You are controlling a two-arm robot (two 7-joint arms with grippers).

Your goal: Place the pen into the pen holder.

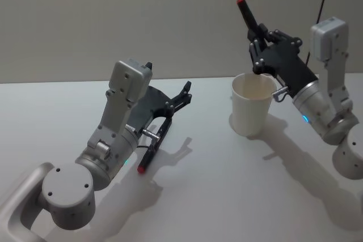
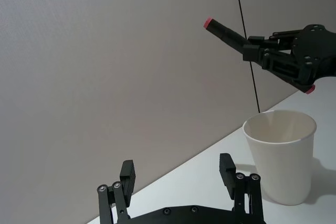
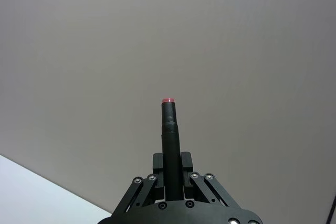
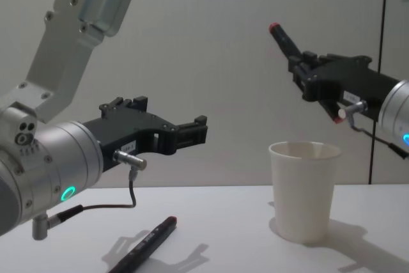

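Desk: white and flat, carrying the cup and one loose pen.
Left arm: reaches forward on the left, low over the desk.
Right arm: comes in from the right, raised, with its wrist above and to the right of the cup.
Pen holder: plain white paper cup, upright on the desk right of centre, nothing inside.
Left hand: fingers spread wide, holding nothing, hanging above the loose pen.
Right hand: clamped on the held pen, above the cup's rim.
Held pen: black with red ends, tilted, upper end leaning up and to the left, lower end clear above the rim.
Second pen: black with a red end, flat on the desk under the left hand, well apart from the cup.
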